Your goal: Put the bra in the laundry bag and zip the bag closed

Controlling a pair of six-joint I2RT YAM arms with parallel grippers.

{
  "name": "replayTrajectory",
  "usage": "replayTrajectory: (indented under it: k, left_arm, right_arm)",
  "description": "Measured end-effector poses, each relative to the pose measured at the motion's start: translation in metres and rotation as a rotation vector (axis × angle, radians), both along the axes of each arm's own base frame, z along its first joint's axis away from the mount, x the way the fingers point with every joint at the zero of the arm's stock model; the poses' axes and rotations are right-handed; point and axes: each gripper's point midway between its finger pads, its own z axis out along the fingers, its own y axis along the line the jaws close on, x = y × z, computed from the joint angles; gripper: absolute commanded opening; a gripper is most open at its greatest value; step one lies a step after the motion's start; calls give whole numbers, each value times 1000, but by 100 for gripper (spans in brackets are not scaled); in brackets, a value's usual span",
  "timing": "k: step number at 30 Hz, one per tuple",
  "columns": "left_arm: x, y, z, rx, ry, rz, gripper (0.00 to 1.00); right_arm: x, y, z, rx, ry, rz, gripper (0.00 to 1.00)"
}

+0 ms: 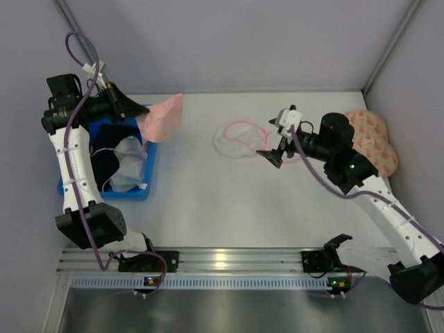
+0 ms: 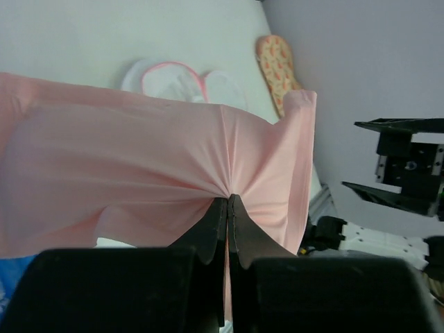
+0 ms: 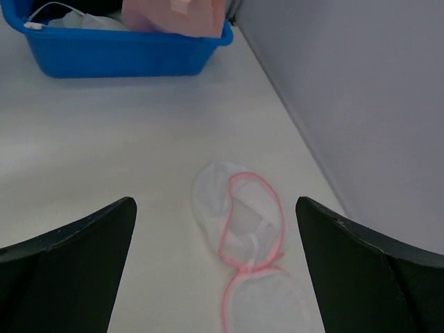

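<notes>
My left gripper [image 1: 132,109] is shut on the light-pink bra [image 1: 164,118] and holds it in the air above the far right corner of the blue bin [image 1: 142,191]. In the left wrist view the pink fabric [image 2: 139,180] bunches at my closed fingertips [image 2: 228,200]. The white mesh laundry bag [image 1: 239,139] with pink edging lies open and flat on the table at the back centre. My right gripper [image 1: 272,157] is open and empty above the bag's right half; in the right wrist view the bag [image 3: 243,222] lies between and beyond the fingers.
The blue bin holds black and white garments [image 1: 123,163]. A peach orange-speckled two-lobed item [image 1: 374,142] lies at the far right by the wall. Grey walls close in the back and both sides.
</notes>
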Motion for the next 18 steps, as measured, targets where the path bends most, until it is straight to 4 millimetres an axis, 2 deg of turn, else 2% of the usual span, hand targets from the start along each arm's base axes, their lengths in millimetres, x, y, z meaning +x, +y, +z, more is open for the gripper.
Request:
replayTrajectory:
  k: [4,11,14,18]
  left_arm:
    - [-10,-12,11,-87,20,-60,0]
    - [-27,-26,27,-195,39,-153,0]
    - [-36,-33,33,-222,36,-191,0]
    - [-51,-41,40,-240,25,-230,0]
  right_arm:
    - [-12,43,13,-52,-295,77,100]
    - [-34,115,2,-151,-793,155,99]
    - [-30,139,1,-159,-969,145,99]
    - [-10,175,-9,-148,-1160,76,99]
